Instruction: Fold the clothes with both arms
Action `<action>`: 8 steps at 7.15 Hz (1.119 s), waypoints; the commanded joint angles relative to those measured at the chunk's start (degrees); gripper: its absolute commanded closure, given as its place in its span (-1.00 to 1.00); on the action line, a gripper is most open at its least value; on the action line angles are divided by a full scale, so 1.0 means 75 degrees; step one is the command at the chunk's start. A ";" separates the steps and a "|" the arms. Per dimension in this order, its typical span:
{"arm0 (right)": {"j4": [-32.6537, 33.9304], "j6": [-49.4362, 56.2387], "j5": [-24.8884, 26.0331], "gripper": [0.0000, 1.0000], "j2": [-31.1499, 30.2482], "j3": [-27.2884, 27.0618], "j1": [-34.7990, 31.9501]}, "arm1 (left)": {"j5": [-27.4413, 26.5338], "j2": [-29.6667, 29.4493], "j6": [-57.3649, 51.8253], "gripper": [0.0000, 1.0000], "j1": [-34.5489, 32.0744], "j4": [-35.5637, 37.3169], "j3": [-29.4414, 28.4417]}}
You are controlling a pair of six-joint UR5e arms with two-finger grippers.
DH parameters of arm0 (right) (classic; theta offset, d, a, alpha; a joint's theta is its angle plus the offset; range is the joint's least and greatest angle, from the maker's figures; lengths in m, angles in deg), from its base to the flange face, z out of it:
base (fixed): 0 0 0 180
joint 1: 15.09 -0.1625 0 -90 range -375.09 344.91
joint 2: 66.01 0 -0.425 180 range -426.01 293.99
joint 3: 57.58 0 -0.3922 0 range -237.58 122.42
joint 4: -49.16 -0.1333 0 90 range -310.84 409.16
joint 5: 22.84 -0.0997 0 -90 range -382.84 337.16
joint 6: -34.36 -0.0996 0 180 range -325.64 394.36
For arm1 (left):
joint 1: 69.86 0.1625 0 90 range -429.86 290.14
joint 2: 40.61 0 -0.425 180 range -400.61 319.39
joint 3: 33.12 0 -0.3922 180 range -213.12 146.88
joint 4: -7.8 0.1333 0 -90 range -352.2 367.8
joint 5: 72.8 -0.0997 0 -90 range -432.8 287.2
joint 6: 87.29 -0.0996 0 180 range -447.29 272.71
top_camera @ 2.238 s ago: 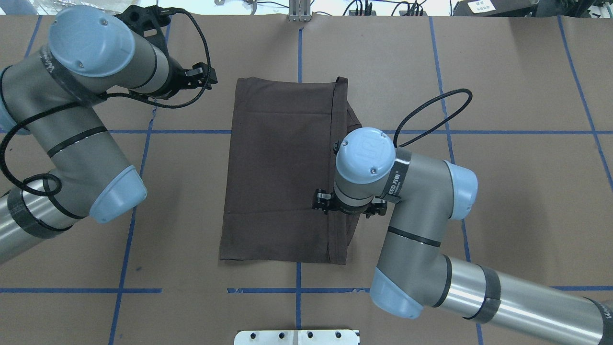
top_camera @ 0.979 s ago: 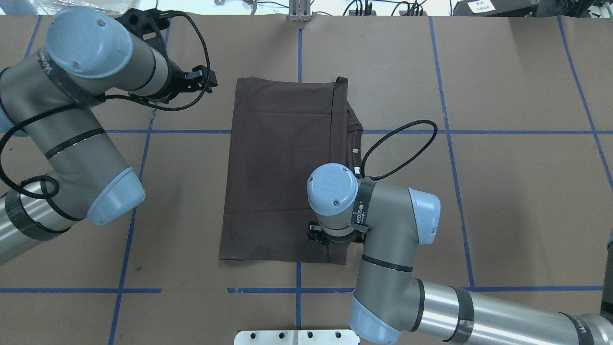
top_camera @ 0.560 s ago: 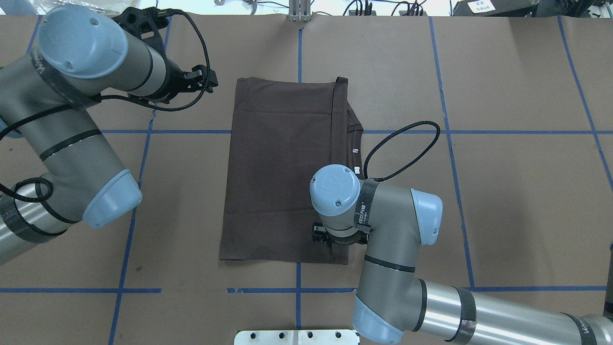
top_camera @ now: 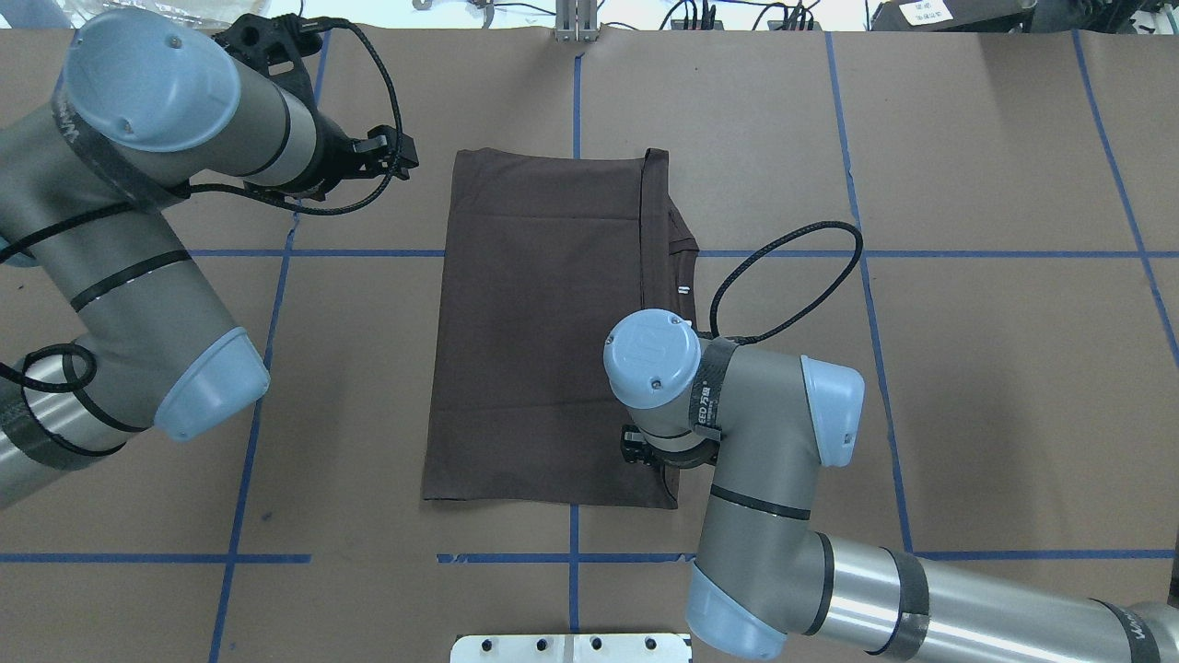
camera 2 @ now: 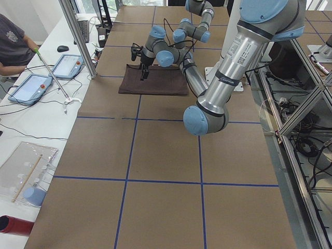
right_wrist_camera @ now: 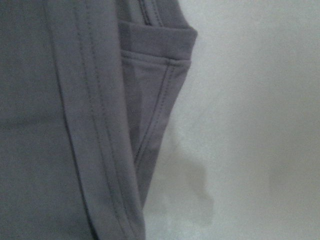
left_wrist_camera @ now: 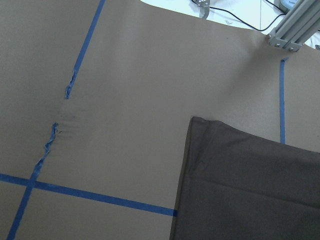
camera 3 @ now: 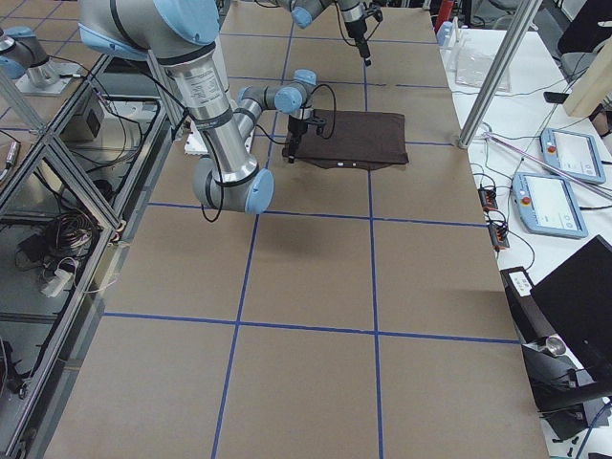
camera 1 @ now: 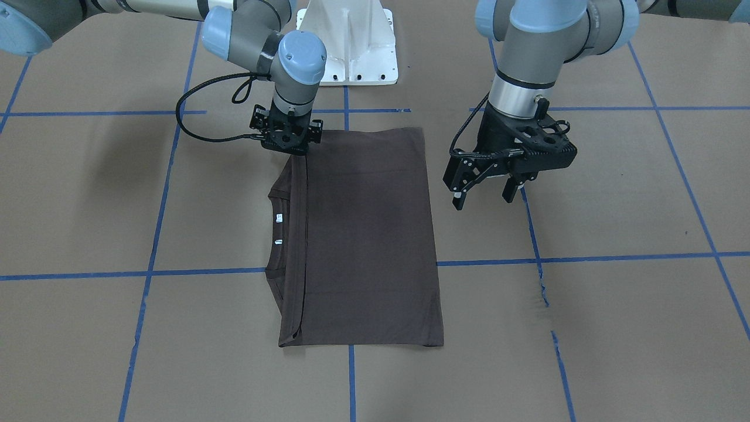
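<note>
Right arm has shifted along the shirt's right-hand edge, from about mid-length to the corner nearest the robot base. Left arm has barely moved.

- T-shirt: flat on the paper-covered table, already folded to a narrow rectangle. Collar pokes out from under the top layer on the robot's right side.
- Right gripper: down at the base-side right corner, on or just above the cloth. The wrist hides the fingers from overhead, and its own camera shows only stitched hem and a layered edge close up. Can't tell whether it's open, or whether it has cloth.
- Left gripper: fingers spread wide, nothing in them, hanging off the shirt's left edge and clear of the cloth. Its wrist camera looks at a bare shirt corner.

Handling, my read:
- The fabric is thin, light and limp, with no stiffness, so it will drape and sag from wherever it's pinched.
- The stacked layers can slide apart. The pinch needs to go deep enough at the corner to catch every layer, hem included.
- Best holds are two corners of the same edge, one per arm, lifted together and kept level.
- A one-corner lift would probably skew or undo the fold.
</note>
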 commanded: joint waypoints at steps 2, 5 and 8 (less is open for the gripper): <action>0.0124 0.0181 0.0024 -1.00 -0.0902 -0.0589 -0.0197 | 0.0068 -0.0010 0.0020 -1.00 0.0009 -0.0010 0.0013; 0.0102 0.0685 -0.0011 -1.00 -0.1060 -0.1306 -0.0630 | 0.0162 -0.0010 0.0020 -1.00 0.0009 -0.0010 0.0060; -0.0833 0.0664 -0.0023 -1.00 -0.0871 -0.2159 -0.0796 | 0.0502 0.0983 0.1873 -1.00 0.1219 -0.0476 0.0539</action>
